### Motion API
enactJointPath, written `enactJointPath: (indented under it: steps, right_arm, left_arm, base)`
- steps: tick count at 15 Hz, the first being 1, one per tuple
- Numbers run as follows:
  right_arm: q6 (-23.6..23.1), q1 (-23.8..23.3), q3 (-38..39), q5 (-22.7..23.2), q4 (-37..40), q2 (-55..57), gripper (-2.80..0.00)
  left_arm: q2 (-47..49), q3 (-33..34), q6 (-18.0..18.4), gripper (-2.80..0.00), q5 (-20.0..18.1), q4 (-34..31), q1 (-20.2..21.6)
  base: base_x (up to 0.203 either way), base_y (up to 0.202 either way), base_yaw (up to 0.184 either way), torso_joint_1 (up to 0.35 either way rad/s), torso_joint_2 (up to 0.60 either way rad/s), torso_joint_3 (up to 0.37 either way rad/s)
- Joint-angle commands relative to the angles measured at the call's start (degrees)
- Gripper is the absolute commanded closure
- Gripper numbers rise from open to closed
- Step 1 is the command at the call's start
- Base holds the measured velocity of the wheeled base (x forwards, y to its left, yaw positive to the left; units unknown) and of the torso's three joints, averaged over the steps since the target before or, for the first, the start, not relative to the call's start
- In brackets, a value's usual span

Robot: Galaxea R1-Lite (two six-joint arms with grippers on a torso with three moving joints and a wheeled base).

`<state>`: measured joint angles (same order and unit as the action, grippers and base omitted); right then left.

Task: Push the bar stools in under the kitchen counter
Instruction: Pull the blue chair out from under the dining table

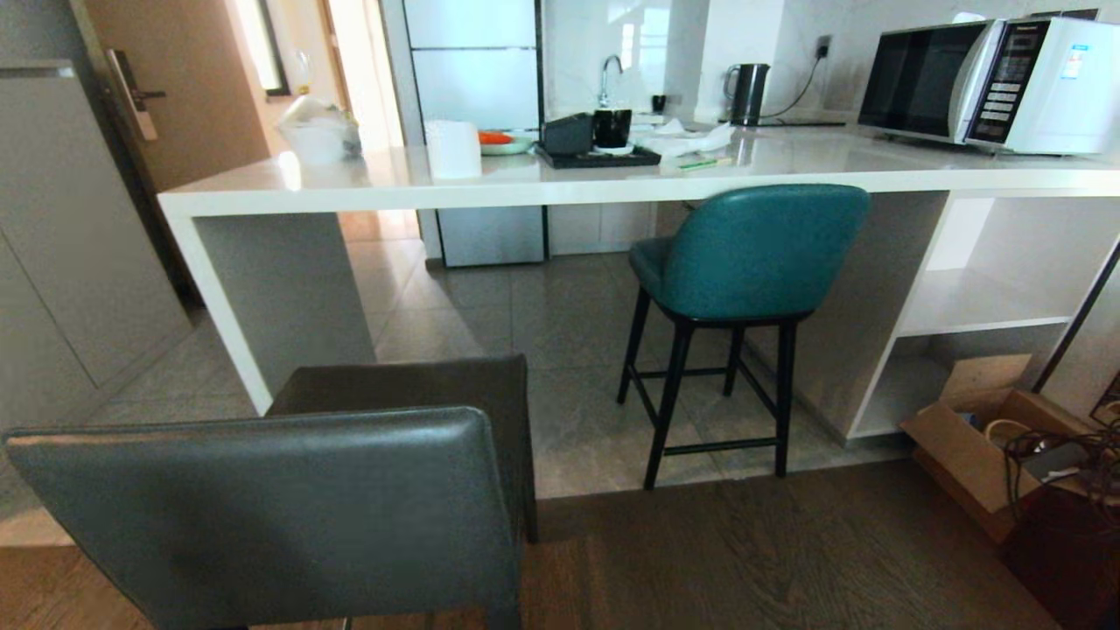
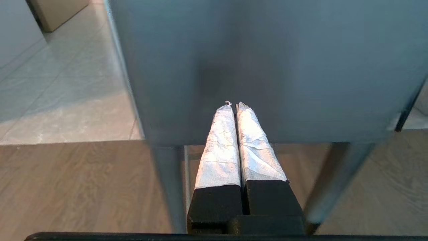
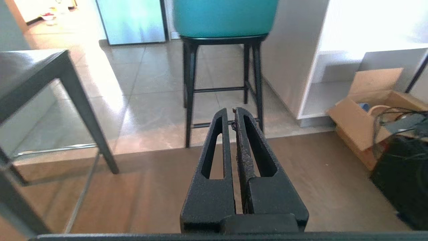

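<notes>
The dark grey bar stool (image 1: 289, 507) stands right in front of me, well short of the white kitchen counter (image 1: 560, 179). My left gripper (image 2: 233, 104) is shut, its taped tips close to or against the grey stool's back (image 2: 267, 67); contact is unclear. The teal bar stool (image 1: 744, 262) stands further off on the right, its seat partly under the counter's edge. My right gripper (image 3: 233, 109) is shut and empty, pointing level over the wooden floor toward the teal stool's black legs (image 3: 190, 83). Neither arm shows in the head view.
An open cardboard box (image 1: 980, 437) with cables lies on the floor at the right, beside the white shelf unit (image 1: 962, 315). The counter's white end panel (image 1: 262, 297) stands ahead left. A microwave (image 1: 989, 83), kettle and dishes sit on top.
</notes>
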<state>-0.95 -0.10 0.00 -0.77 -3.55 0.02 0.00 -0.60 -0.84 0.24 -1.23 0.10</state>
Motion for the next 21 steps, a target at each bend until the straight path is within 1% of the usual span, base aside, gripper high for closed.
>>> enactJointPath:
  steps: [1,21]
  right_arm:
    - [-0.1,0.0,1.4,0.0,-0.1,0.0,0.0]
    - [0.3,0.0,1.4,-0.1,-0.1,0.0,0.0]
  left_arm:
    - [0.0,0.0,0.0,0.0,0.0,0.0,0.0]
    - [-0.1,0.0,0.0,0.0,0.0,0.0,0.0]
  base:
    - [0.0,-0.193,0.002,0.003,0.0,0.006]
    - [0.0,-0.194,0.002,0.003,0.0,0.003]
